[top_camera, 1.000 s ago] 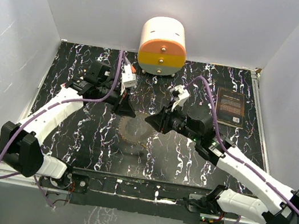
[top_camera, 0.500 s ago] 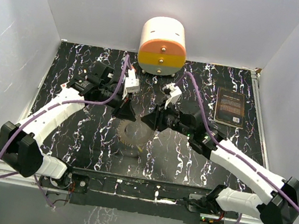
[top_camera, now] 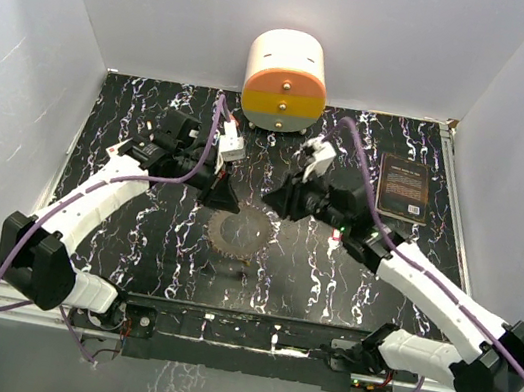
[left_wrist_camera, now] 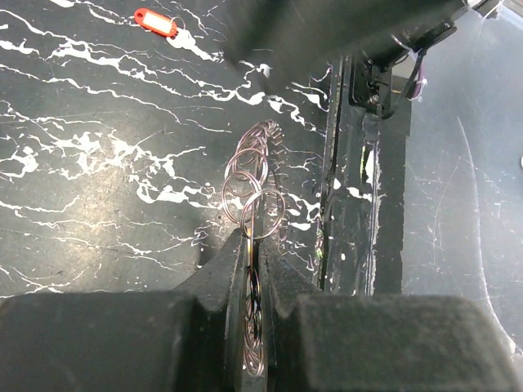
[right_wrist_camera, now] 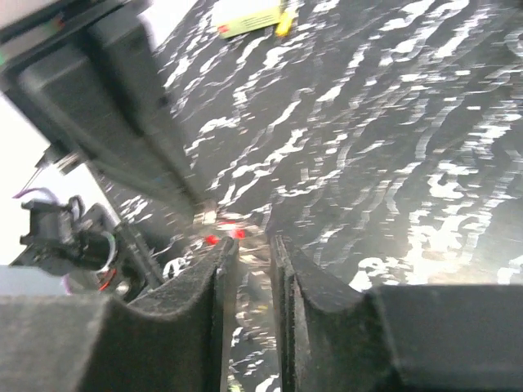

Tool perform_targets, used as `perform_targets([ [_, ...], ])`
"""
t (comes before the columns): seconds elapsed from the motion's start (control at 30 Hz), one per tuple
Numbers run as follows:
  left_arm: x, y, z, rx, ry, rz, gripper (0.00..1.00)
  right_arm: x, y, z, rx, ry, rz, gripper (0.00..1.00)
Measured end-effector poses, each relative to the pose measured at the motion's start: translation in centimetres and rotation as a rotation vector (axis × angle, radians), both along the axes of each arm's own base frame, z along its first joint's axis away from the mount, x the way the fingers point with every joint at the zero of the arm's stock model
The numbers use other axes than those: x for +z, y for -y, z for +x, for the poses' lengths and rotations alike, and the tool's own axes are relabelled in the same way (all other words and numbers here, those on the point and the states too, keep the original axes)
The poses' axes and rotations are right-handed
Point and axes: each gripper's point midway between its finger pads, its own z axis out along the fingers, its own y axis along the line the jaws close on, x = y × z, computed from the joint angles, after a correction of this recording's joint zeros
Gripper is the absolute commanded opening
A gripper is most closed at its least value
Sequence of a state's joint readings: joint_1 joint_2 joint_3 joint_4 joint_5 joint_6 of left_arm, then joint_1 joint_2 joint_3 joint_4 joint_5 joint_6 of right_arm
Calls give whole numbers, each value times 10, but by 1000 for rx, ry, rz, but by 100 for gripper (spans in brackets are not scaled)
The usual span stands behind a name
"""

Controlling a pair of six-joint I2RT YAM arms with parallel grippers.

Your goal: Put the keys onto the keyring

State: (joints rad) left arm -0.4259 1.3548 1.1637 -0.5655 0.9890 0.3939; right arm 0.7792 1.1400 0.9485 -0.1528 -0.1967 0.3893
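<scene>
The keyring (top_camera: 238,235), a flat toothed silvery ring, hangs over the middle of the black marbled table. My left gripper (top_camera: 222,198) is shut on its upper left rim. In the left wrist view the keyring (left_wrist_camera: 252,175) looks like a chain of thin wire loops running out from between my shut fingers (left_wrist_camera: 233,269). A red key tag (left_wrist_camera: 157,22) lies on the table beyond it. My right gripper (top_camera: 272,201) hovers just right of the ring, apart from it. Its fingers (right_wrist_camera: 214,278) stand a narrow gap apart, with nothing seen between them. Blurred red bits (right_wrist_camera: 221,238) show past their tips. A yellow tag (right_wrist_camera: 249,15) lies far off.
The cream-and-orange round drawer unit (top_camera: 284,80) stands at the back centre. A dark book (top_camera: 404,188) lies at the back right. The table's front rail (left_wrist_camera: 359,163) runs close behind the ring in the left wrist view. White walls enclose three sides.
My right gripper came in close to the ring half a second ago and has drawn back to the right and farther back. My left gripper shifted slightly toward the front, still holding the ring.
</scene>
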Motion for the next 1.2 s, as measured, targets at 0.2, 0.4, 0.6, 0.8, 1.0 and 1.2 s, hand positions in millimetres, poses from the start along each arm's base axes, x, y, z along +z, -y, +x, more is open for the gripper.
perform_targets([
  [0.2, 0, 3, 0, 14, -36, -21, 0, -13, 98, 71, -291, -62, -47, 40],
  [0.4, -3, 9, -6, 21, -118, -65, 0, -95, 170, 82, -518, -301, -208, 44],
  [0.6, -2, 13, -11, 21, -195, -115, 0, -170, 202, 56, -597, -526, -354, 43],
  [0.8, 8, 13, -17, -2, -247, -187, 0, -198, 214, 57, -628, -591, -406, 41],
  [1.0, 16, 10, -15, -2, -278, -242, 0, -214, 220, 53, -644, -612, -430, 40],
  [1.2, 20, 9, -13, -4, -295, -266, 0, -223, 227, 50, -651, -608, -442, 37],
])
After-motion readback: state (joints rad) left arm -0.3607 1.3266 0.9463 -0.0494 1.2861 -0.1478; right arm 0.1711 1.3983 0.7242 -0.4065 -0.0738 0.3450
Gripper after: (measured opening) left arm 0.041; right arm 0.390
